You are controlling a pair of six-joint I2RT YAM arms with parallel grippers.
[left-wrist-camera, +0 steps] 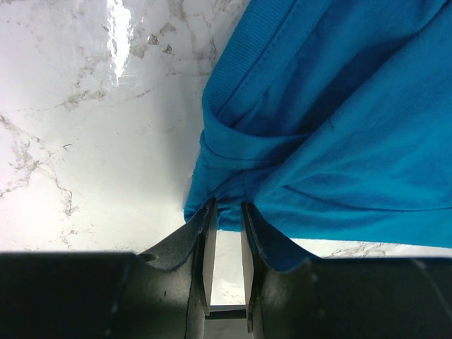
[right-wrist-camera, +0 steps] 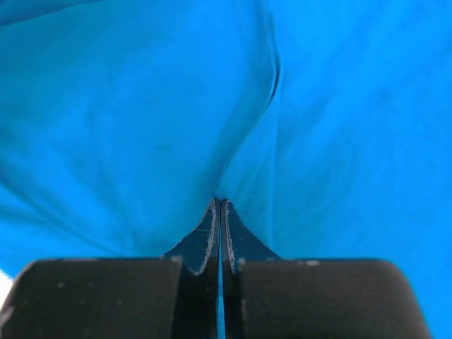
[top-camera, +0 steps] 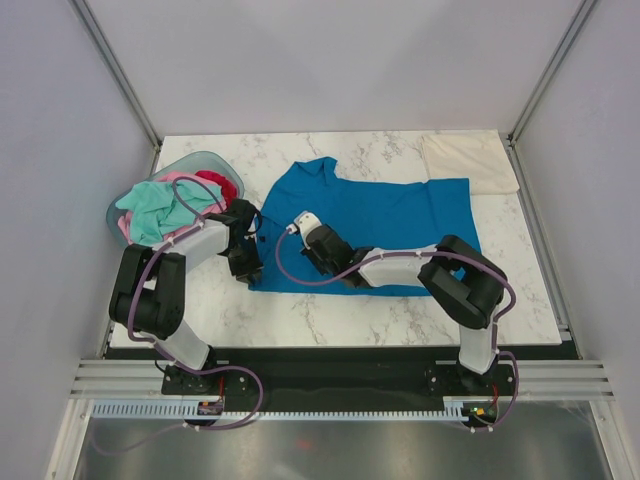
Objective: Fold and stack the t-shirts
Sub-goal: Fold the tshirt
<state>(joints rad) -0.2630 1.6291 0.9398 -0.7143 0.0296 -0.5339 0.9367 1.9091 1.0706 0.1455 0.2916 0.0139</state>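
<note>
basket [top-camera: 185, 160]: pale blue-grey, far-left corner | table [top-camera: 330, 315]: white marble

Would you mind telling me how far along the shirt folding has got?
Done: cream t-shirt looks folded at the far right corner. In hand: blue t-shirt, spread out, pinched by the right fingers. Left: mint shirt, pink shirt and red shirt in the basket.

Bright, even light throughout; glare streaks the marble table [left-wrist-camera: 116, 32], and the close blue t-shirt [right-wrist-camera: 141, 106] blurs softly.
</note>
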